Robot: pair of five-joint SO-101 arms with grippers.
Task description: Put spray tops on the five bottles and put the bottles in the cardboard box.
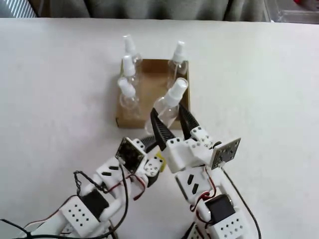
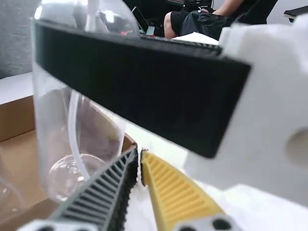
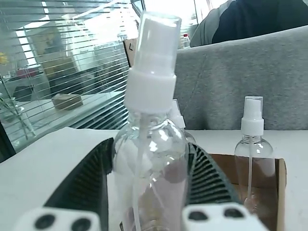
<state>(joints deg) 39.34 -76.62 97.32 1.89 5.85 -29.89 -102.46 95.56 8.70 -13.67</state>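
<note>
Capped spray bottle (image 1: 172,97) is pinched in my right gripper (image 1: 168,117), leaning cap-first toward 1 o'clock, over the cardboard box (image 1: 149,92) at its 5 o'clock corner. Looks like straight down from here. Left gripper (image 2: 139,155) is pressed together, empty, at the bottle's 7 o'clock.

Cardboard box (image 1: 149,94): we count one.
Bottles (image 1: 134,57) (image 1: 130,74) (image 1: 129,102) (image 1: 175,67) (image 1: 167,107): we count five, four standing inside the box and one at its near edge.
Spray tops (image 1: 129,42) (image 1: 127,60) (image 1: 125,85) (image 1: 179,49) (image 1: 178,88): five, one per bottle.
Arms (image 1: 94,199) (image 1: 199,184): two, both on the box's near side.
Grippers: two, the left gripper (image 2: 138,156) and the right gripper (image 1: 168,110).
</note>
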